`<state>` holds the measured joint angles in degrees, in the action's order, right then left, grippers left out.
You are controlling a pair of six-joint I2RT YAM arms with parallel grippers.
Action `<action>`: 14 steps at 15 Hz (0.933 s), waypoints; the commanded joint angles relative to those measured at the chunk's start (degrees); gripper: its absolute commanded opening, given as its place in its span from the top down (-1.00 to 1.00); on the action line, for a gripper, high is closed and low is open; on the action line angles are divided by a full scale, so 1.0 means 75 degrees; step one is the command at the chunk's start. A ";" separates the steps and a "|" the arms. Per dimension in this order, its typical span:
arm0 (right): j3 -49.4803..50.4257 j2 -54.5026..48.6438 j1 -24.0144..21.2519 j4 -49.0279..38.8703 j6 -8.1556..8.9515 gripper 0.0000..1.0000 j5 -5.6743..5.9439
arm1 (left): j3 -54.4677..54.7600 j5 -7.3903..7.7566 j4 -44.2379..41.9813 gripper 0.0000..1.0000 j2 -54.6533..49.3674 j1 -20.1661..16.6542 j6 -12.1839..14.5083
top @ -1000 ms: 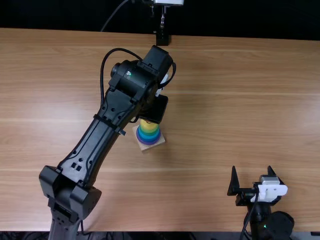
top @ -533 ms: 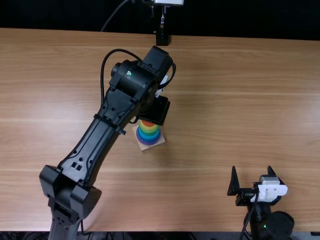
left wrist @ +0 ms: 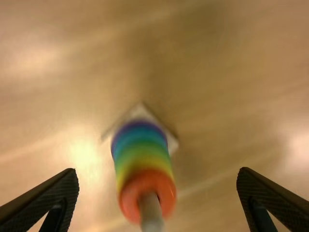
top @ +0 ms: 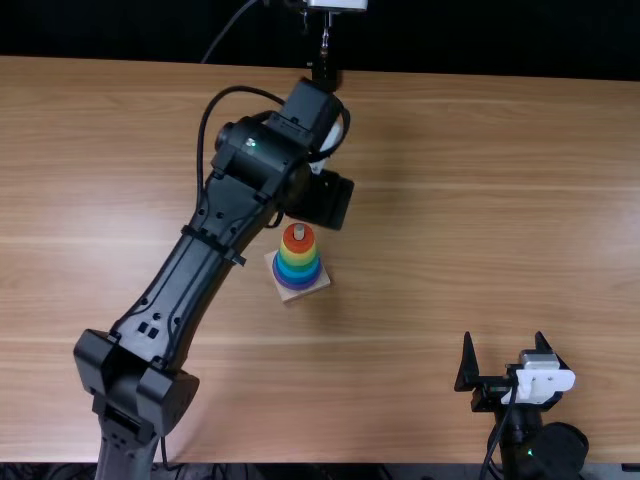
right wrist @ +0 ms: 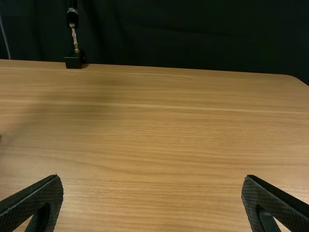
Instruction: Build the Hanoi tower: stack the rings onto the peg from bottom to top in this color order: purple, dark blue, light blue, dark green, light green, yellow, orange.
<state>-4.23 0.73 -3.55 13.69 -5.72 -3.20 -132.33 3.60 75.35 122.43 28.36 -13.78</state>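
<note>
Rings point(top: 298, 259) sit on the peg point(top: 299, 232) in the top view, orange uppermost. Left wrist view: the left gripper point(left wrist: 157, 172) gapes, probably to clear them. Right wrist view: the right gripper point(right wrist: 152, 177) is open too, apparently unneeded.

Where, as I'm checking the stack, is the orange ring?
In the top view, slightly left of middle, the orange ring circles the peg above the yellow ring.

Light brown wooden table point(top: 470, 230) — on it, 1 square base point(top: 320, 284), 1 black block point(right wrist: 73, 61)
</note>
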 commanded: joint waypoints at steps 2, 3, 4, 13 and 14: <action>0.0447 -0.0098 -0.0089 0.0601 0.0003 -1.00 -0.0079 | 0.0980 -0.0015 -0.0948 -1.00 -0.0961 -0.0711 -0.0019; 0.0447 -0.0098 -0.0089 0.0601 0.0003 -1.00 -0.0079 | 0.1637 -0.0029 -0.1666 -1.00 -0.1219 -0.0887 -0.0019; 0.0435 -0.0098 -0.0089 0.0601 0.0003 -1.00 -0.0079 | 0.2351 -0.0043 -0.2481 -1.00 -0.1746 -0.1133 -0.0019; 0.0447 -0.0098 -0.0089 0.0601 0.0003 -1.00 -0.0079 | 0.8082 -0.0114 -0.6827 -1.00 -0.6023 -0.3406 0.0094; 0.0447 -0.0098 -0.0089 0.0601 0.0003 -1.00 -0.0079 | 0.8644 -0.0114 -0.7066 -1.00 -0.6609 -0.3617 0.0094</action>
<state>-4.23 0.73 -3.55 13.69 -5.69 -3.20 -68.64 2.90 22.09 74.41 1.91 -13.72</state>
